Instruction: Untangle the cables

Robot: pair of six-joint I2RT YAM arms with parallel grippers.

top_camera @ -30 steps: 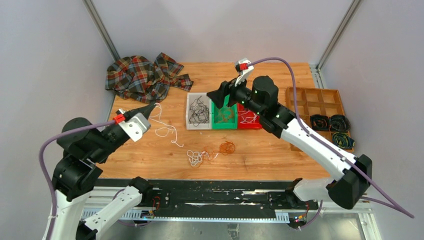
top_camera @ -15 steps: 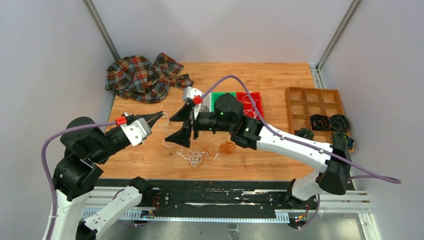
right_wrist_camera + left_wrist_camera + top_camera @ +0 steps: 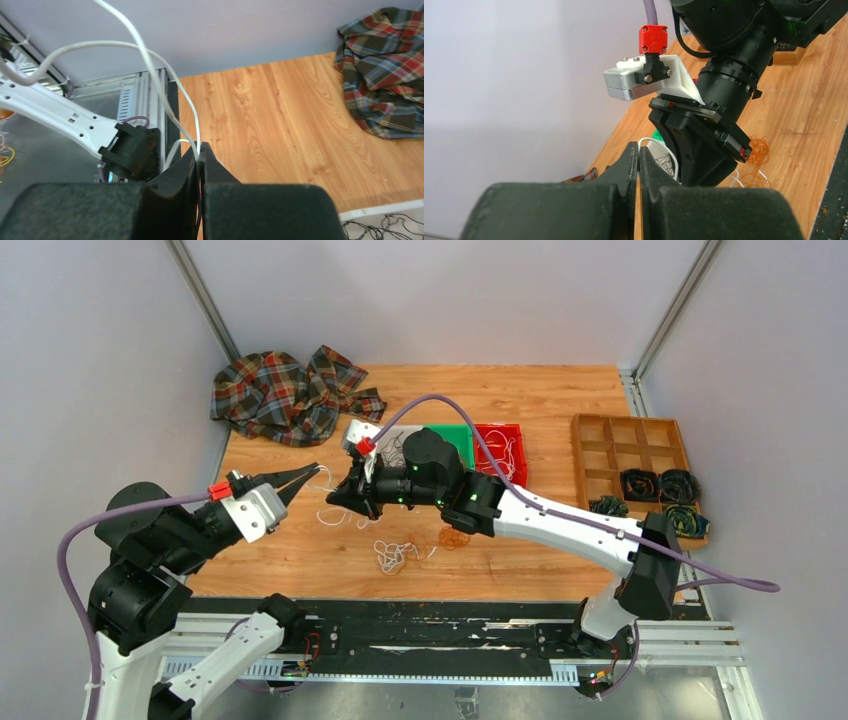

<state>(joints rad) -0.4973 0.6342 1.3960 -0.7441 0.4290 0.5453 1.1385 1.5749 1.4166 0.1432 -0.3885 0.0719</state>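
— What takes up most of the frame from above?

— The wooden desk (image 3: 540,400). A crumpled plaid cloth (image 3: 285,395) sits at its upper left corner.

— And the containers?

— The biggest is a wooden tray (image 3: 625,440) at the right edge. Its lower compartments hold dark coiled cords (image 3: 660,485). Three small bins stand in a row at centre top. The red bin (image 3: 500,427) holds white wires (image 3: 503,452). The green bin (image 3: 450,429) is largely hidden behind the right arm, so I cannot tell its contents. The white bin (image 3: 375,209) shows at the lower right of the right wrist view, with black wires (image 3: 387,224) inside.

— The tools?

— The left tool (image 3: 305,473) has its fingers pressed together on a white cable (image 3: 325,495), seen left of centre. The right tool (image 3: 345,498) is just beside it, also pinched tight on that white cable, which arcs upward from its tip in the wrist view.

— Anything loose?

— Below centre, a white tangle (image 3: 390,555) lies on the desk near an orange-brown coil (image 3: 455,537).
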